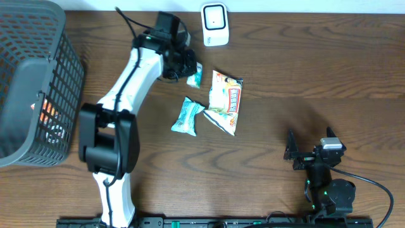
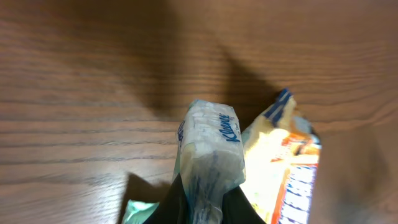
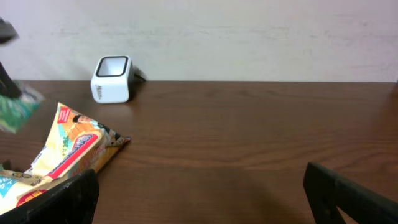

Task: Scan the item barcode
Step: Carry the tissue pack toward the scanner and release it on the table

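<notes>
- A soft, light tissue pack (image 2: 211, 140), pinched at its upper end by the left hand (image 1: 186, 71), is held above the worktop (image 1: 304, 69) just short of the white scanner (image 1: 215, 24).
- Its film wrap looks slippery and crushable; a grip across the flat sides likely suits it best.
- Blue lettering reads "Kleenex".
- Below lie an orange snack packet (image 1: 226, 101), its print unreadable, and a teal pack (image 1: 188, 116).
- The right hand (image 1: 294, 154) rests apart, its fingers spread wide and empty.
</notes>
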### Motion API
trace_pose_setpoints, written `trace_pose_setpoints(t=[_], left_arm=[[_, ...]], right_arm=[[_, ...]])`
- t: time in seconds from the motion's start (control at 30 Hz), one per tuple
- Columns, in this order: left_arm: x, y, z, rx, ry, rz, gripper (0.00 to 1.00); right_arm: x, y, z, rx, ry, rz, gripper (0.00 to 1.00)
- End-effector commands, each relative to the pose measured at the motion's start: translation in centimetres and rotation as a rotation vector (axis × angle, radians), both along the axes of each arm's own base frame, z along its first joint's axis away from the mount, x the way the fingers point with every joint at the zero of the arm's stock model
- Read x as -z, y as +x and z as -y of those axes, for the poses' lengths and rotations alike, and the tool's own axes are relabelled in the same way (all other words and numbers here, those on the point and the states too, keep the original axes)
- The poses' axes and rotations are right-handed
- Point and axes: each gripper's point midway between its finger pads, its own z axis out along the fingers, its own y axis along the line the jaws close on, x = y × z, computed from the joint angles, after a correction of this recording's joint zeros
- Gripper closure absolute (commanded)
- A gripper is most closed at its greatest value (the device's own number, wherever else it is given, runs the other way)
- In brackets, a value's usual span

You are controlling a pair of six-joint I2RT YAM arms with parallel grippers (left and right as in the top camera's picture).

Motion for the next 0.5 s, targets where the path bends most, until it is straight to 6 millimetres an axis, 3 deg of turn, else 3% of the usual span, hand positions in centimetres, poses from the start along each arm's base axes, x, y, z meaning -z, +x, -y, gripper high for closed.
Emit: trace_pose_setpoints(t=[0.0,0.07,0.1,0.13,0.23,0.3,0.47], left_arm=[[2.9,-0.6,0.2,-0.030,0.014,-0.076,0.92],[3.8,-0.7,0.3,-0.029,0.017,-0.098,0.92],[4.1,-0.8,0.3,-0.029,0.020,-0.107,0.84],[4.2,-0.9,0.2,-0.030,0.021,-0.110,0.69],[4.0,-0.8,0.1,-0.031,0.020,-0.107,0.61],[3.6,-0.8,0.1,-0.032,0.018,-0.098,0.45],[0.6,0.2,-0.6,-0.051,0.000,-0.037,0.42]], right_arm=[[0.0,0.0,0.3,0.013,0.010,0.001,0.01],[0.0,0.0,0.3,0.013,0.011,0.001,0.01],[0.0,0.0,0.3,0.013,0.011,0.001,0.01],[0.0,0.0,0.3,0.013,0.010,0.001,0.01],[0.0,0.0,0.3,0.013,0.011,0.001,0.01],[0.0,0.0,0.3,0.013,0.010,0.001,0.01],[0.0,0.0,0.3,0.013,0.011,0.001,0.01]])
